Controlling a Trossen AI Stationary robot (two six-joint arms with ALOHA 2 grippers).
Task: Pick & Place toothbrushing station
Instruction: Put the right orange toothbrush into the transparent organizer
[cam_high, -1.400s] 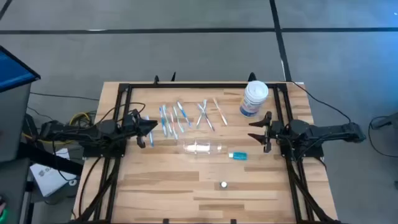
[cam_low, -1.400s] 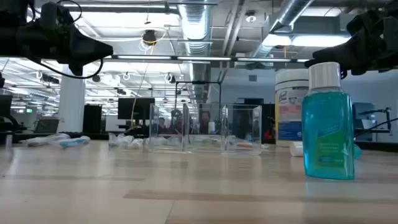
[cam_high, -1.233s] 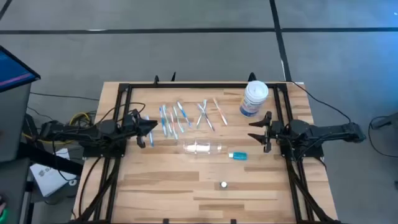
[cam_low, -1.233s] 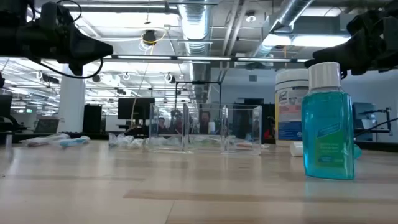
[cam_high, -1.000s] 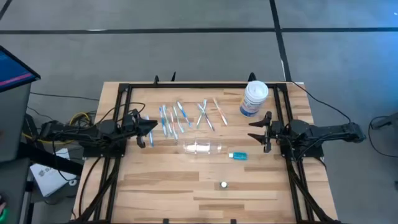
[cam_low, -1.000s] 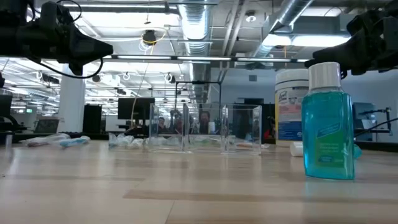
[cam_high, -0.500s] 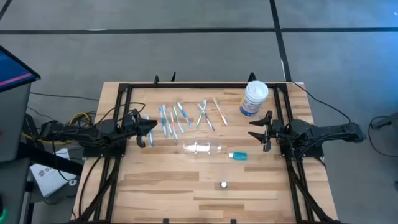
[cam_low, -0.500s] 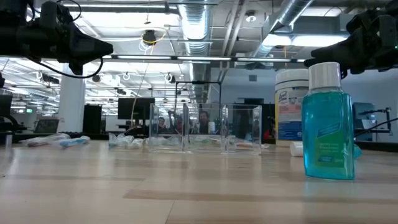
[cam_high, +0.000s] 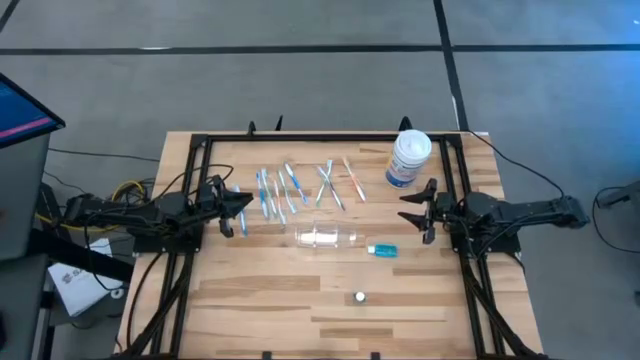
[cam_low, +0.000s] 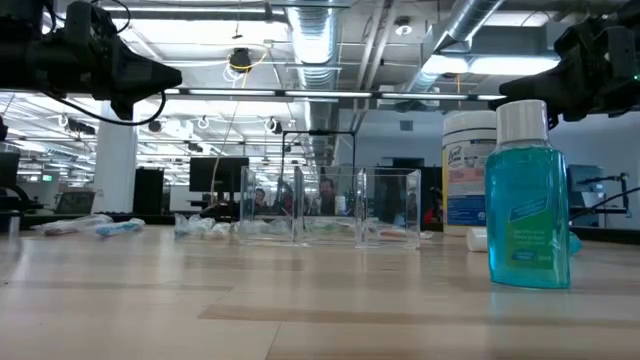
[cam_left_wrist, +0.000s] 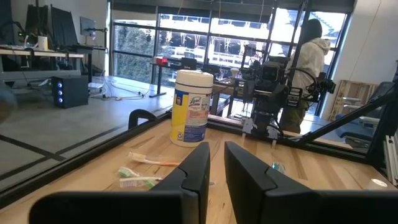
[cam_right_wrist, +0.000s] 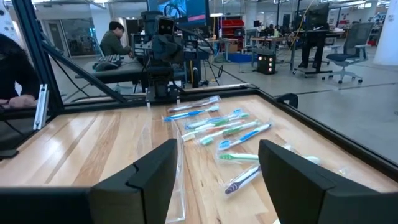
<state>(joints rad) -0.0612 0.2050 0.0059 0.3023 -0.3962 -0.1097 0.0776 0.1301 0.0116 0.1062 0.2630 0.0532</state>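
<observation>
Several thin white-and-blue toothbrushes (cam_high: 300, 185) lie scattered flat on the far middle of the wooden table; they also show in the right wrist view (cam_right_wrist: 217, 127). A clear plastic box stands nearer the middle. To its right lies a small blue bottle with a white cap (cam_high: 382, 250). My left gripper (cam_high: 240, 212) hovers left of the toothbrushes, its fingers (cam_left_wrist: 199, 168) almost together and holding nothing. My right gripper (cam_high: 410, 212) hovers right of the bottle, half open and empty (cam_right_wrist: 217, 155).
A large white tub with a blue label (cam_high: 408, 158) stands at the far right. A blue bottle with a white cap (cam_low: 528, 200) stands near the front middle (cam_high: 360, 296). Black frame rails (cam_high: 200, 160) run along the table's sides. People show in the room beyond (cam_left_wrist: 308, 56).
</observation>
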